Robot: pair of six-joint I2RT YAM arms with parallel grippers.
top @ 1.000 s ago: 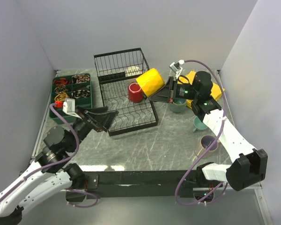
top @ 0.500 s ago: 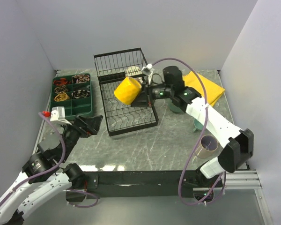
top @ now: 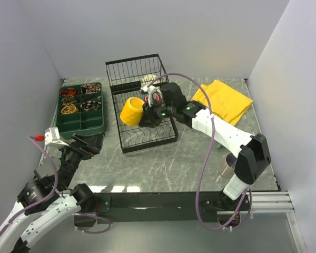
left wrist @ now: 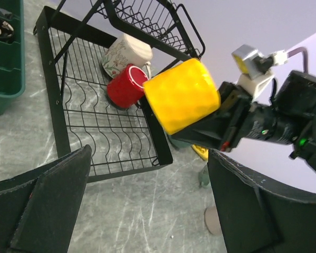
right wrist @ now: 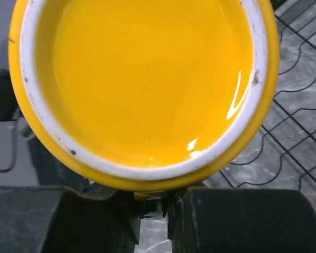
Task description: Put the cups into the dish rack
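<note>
Right gripper [top: 144, 117]: jaws nearly closed, clamped on the yellow mug [top: 130, 110] by its handle, which sits between the fingers [right wrist: 242, 221].
Yellow mug: held upside down, somewhat tilted, over the left half of the flat slotted part of the dish rack [top: 147, 142], with its base facing the right wrist camera. Whether it touches the wires cannot be told.
Dish rack: far centre of the table [top: 163, 163], with its taller basket at the far end.
Red mug [left wrist: 124, 89]: upside down on the slotted part, just beside the yellow mug.
Cream mug [left wrist: 124, 52]: upside down at the far end of the rack, touching the red mug.
Pinkish-beige mug [top: 225, 164]: on the table near right, partly behind the right arm.
Left gripper [top: 88, 143]: jaws spread wide, holding nothing, near left of the rack.
Green compartment tray [top: 84, 125]: left of the rack.
Yellow cloth [top: 224, 100]: far right.
</note>
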